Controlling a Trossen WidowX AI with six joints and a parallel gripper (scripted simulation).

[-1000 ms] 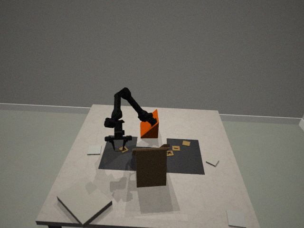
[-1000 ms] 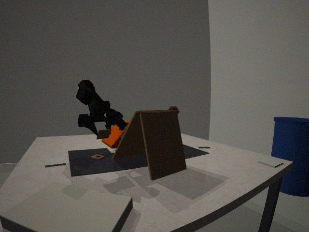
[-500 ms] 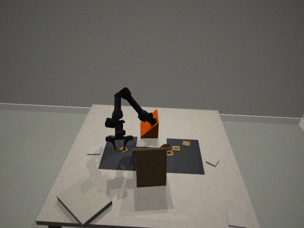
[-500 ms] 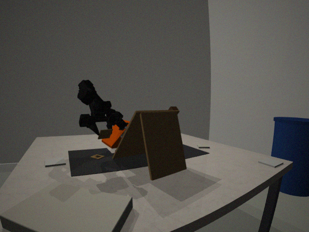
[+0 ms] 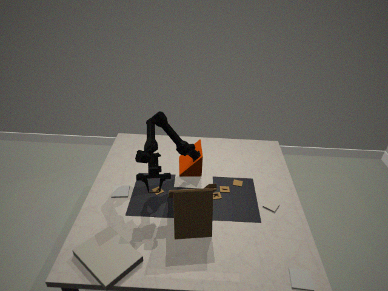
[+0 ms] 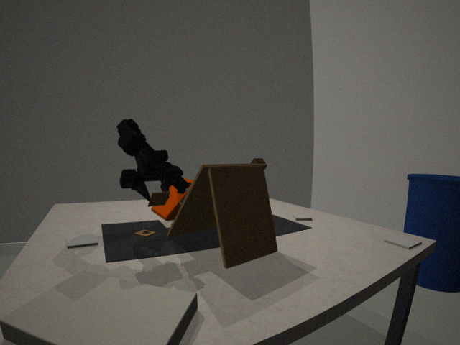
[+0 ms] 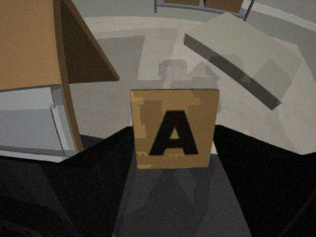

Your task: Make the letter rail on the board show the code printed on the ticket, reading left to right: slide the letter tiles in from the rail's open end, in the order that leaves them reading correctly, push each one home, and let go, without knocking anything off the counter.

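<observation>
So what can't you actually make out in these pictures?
- The rail: the brown board shows only its back in the top and exterior views.
- The ticket's code: no print is readable on the flat cards, such as the one at the table edge.
- The letter on the farthest tile: too small from the top.
- The tool holding the A tile: the wrist view shows only dark shapes.

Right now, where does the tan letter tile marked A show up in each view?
Top: tan letter tile marked A, small, left of centre between the gripper fingers, above the dark mat.
Exterior: seen as a dark slab under the black arm, left of the board; letter not readable.
Wrist: centre of frame, A facing the camera.
Shared landmark: brown A-frame board.
</observation>
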